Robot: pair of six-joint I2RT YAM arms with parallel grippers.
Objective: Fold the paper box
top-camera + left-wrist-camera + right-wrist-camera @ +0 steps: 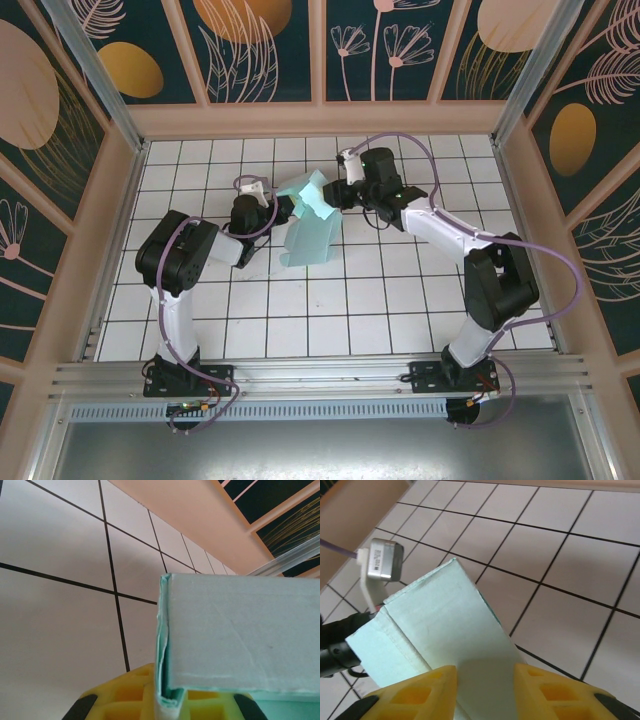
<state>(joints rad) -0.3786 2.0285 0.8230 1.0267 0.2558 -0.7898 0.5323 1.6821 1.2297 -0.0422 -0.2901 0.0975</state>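
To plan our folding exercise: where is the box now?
In the top view the box is mid-table toward the far wall, between the left tool, shut on its edge, and the right tool.

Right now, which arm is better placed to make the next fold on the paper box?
Right, probably. The left gripper is shut on the edge of the paper box, so it serves as the anchor. The right gripper has its fingers apart over a free panel and could press the fold.
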